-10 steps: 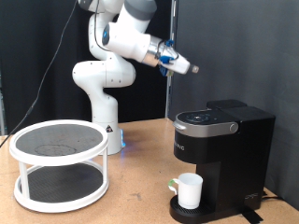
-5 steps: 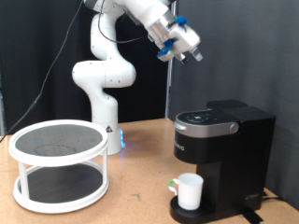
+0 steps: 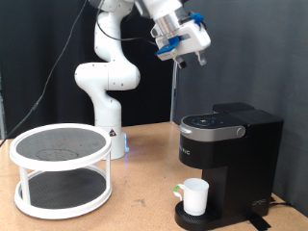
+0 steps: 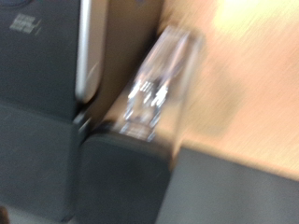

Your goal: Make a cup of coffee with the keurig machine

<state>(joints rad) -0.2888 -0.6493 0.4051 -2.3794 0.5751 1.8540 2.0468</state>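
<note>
The black keurig machine (image 3: 229, 152) stands on the wooden table at the exterior view's right, its lid down. The white cup (image 3: 195, 196) sits on the drip tray (image 3: 204, 219) under the spout. My gripper (image 3: 192, 56) hangs high in the air, well above the machine's top panel, fingers pointing down and holding nothing that shows. The blurred wrist view shows the machine's black top (image 4: 42, 56) with its silver ring and its clear water tank (image 4: 159, 84) from above; no fingers show there.
A white two-tier round rack (image 3: 60, 168) stands at the exterior view's left. The arm's white base (image 3: 106, 91) is behind it. A thin grey pole (image 3: 174, 96) rises behind the machine. Bare table (image 3: 144, 202) lies between rack and machine.
The arm has turned the gripper to point more steeply down, keeping it high above the machine. Cup and machine have not moved.
</note>
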